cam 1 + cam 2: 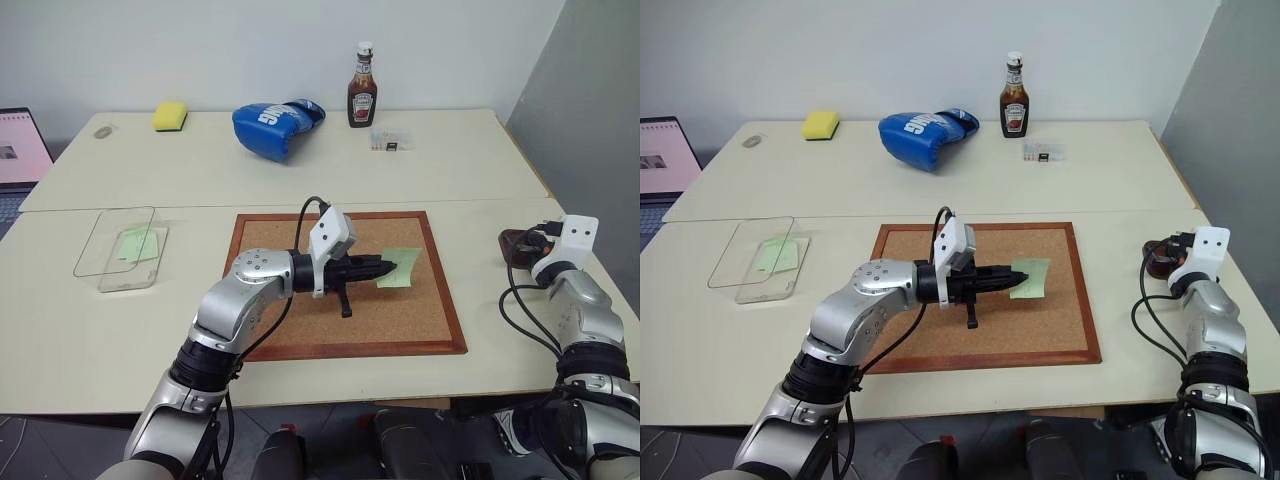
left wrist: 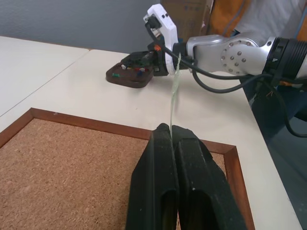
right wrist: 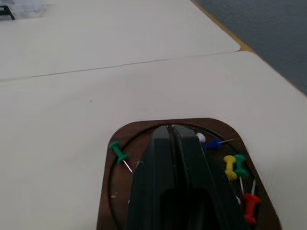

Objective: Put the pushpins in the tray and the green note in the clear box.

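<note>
Your left gripper (image 1: 388,267) is clamped shut on one edge of the green note (image 1: 400,268), holding it just above the corkboard (image 1: 400,325) near that board's right half, probably so the paper is clear of the cork before it travels. The clear box (image 1: 100,272) sits well apart, near the table's (image 1: 90,350) left edge, with another green sheet (image 1: 139,244) already inside it. Your right gripper (image 3: 171,128) is closed with nothing visibly between the fingers, its tips over the tray (image 3: 144,132) by the table's right edge. In the tray lie pushpins (image 3: 235,165): green, yellow, red, blue and white heads.
</note>
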Motion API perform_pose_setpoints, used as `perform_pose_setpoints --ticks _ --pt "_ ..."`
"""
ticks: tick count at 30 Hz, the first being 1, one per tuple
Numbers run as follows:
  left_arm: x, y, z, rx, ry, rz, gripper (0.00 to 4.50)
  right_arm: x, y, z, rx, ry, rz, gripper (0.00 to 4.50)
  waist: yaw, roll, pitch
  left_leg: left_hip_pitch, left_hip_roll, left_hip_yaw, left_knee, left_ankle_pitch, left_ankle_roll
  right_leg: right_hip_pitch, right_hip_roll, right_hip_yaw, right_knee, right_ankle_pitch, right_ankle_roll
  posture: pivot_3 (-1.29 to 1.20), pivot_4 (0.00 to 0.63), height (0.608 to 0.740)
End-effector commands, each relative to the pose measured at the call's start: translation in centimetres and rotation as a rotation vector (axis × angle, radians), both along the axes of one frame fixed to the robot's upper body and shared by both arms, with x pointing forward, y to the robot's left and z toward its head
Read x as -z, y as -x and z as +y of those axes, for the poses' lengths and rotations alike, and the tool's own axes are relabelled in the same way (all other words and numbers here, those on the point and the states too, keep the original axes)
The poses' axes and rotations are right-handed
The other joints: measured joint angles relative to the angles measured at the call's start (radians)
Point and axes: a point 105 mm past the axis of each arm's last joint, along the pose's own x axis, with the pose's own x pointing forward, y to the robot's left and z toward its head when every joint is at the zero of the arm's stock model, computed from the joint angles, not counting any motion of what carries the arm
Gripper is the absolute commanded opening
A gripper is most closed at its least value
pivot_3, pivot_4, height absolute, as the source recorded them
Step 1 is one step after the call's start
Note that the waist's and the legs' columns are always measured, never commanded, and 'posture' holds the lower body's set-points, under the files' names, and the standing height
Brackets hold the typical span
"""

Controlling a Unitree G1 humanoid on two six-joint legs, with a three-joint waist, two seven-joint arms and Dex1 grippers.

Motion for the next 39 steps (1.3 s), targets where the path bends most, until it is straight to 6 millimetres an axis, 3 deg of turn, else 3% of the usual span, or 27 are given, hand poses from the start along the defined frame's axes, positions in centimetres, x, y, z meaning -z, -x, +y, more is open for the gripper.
perform_pose_setpoints --ticks 1,6,21,28,34,39 --pt "-1.4 0.2 0.0 0.018 0.011 -0.049 0.08 -0.8 0.2 -0.5 0.027 -0.001 -0.041 0.0 0.0 0.0 0.0 0.0 0.0 0.0 0.0 0.0 0.0 0.0 0.0 0.0 0.0 0.0 0.0 0.0 0.15 0.74" --pt "-1.4 0.2 -0.1 0.022 0.009 -0.051 0.08 -0.7 0.3 -0.5 0.029 0.008 -0.036 0.0 0.001 0.0 0.0 0.0 0.0 0.0 0.0 0.0 0.0 0.0 0.0 0.0 0.0 0.0 0.0 0.0 0.15 0.74" --pt "-1.3 0.0 0.0 0.011 0.014 -0.055 0.0 -2.4 0.1 0.0 -0.016 0.089 -0.091 3.06 0.0 0.0 0.0 0.0 0.0 0.0 0.0 0.0 0.0 0.0 0.0 0.0 0.0 0.0 0.0 0.0 0.15 0.74" --pt "-1.2 0.0 -0.1 0.015 0.014 -0.054 0.0 -4.2 0.1 1.9 -0.107 0.139 -0.159 4.42 0.0 0.0 0.0 0.0 0.0 0.0 0.0 0.0 0.0 0.0 0.0 0.0 0.0 0.0 0.0 0.0 0.15 0.74" --pt "-1.2 -0.3 0.4 0.008 0.003 -0.058 0.0 -5.7 0.7 4.0 -0.225 0.192 -0.195 4.47 0.0 0.0 0.0 0.0 0.0 0.0 0.0 0.0 0.0 0.0 0.0 0.0 0.0 0.0 0.0 0.0 0.15 0.74" --pt "-1.4 -1.5 2.3 -0.067 -0.007 -0.063 0.0 -6.3 2.5 7.8 -0.462 0.235 -0.183 4.47 0.0 0.0 0.0 0.0 0.0 -0.001 0.0 0.0 0.0 0.0 0.0 0.0 0.0 0.0 0.0 0.0 0.15 0.74"
